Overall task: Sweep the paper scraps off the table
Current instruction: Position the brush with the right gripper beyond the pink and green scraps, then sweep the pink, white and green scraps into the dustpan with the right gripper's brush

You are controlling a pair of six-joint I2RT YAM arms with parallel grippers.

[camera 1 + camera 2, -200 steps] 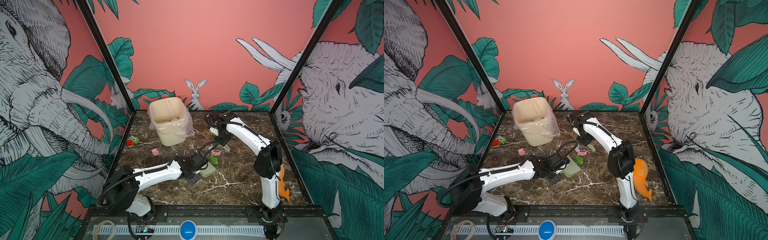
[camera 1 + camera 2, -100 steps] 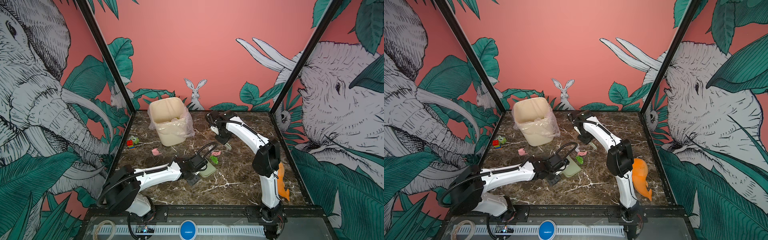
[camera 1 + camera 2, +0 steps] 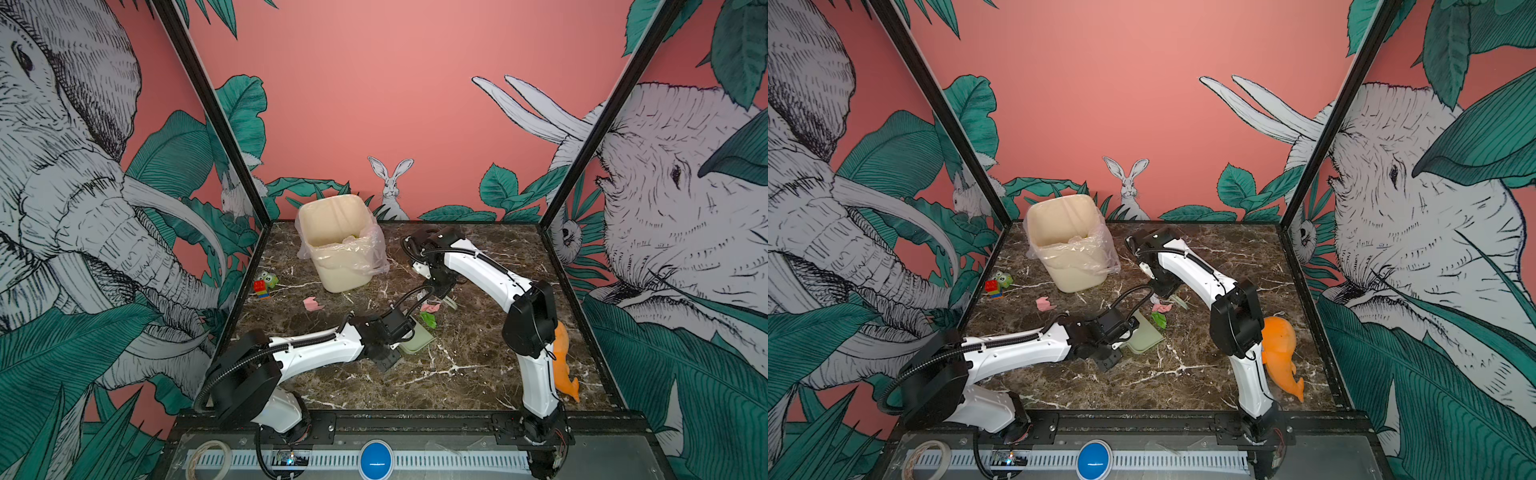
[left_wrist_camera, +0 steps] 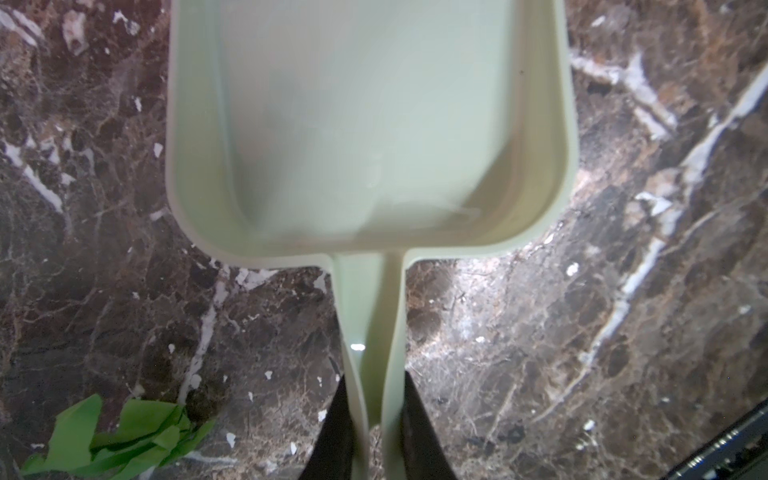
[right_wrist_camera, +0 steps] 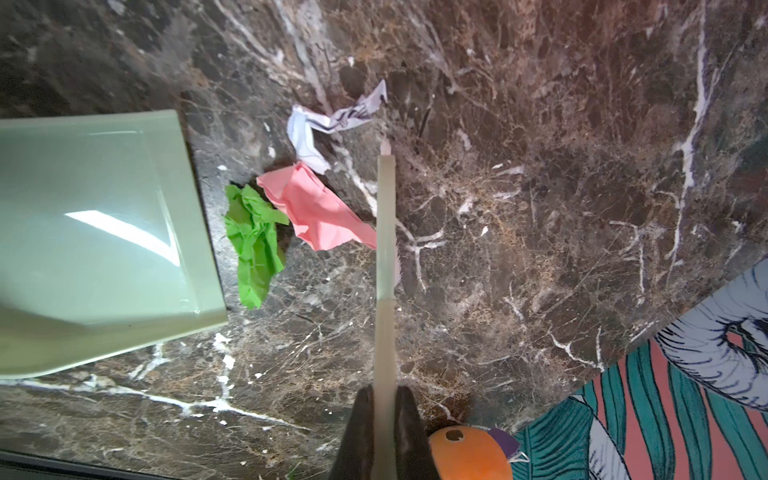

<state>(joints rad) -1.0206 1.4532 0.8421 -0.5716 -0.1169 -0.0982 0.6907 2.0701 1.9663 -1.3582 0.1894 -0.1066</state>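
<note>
Left hand [image 4: 376, 419] clamped on dustpan [image 4: 365, 124] handle, pan on desk [image 4: 623, 291]. Right hand [image 5: 384, 419] clamped on brush [image 5: 385, 232] handle. Between pan lip and brush: green scrap [image 5: 253, 241] by lip, pink scrap [image 5: 316, 212] against brush, white scrap [image 5: 328, 124] just past it. Second pink scrap [image 3: 312, 304] well beyond left hand, toward lined bin [image 3: 332, 245].

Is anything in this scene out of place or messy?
Yes. Crumpled paper scraps litter the table: green, pink and white ones bunched beside the pale green dustpan, and a lone pink scrap nearer the bin. An orange fish toy at the table's right edge and toy blocks at its left look unrelated to the cleanup.
</note>
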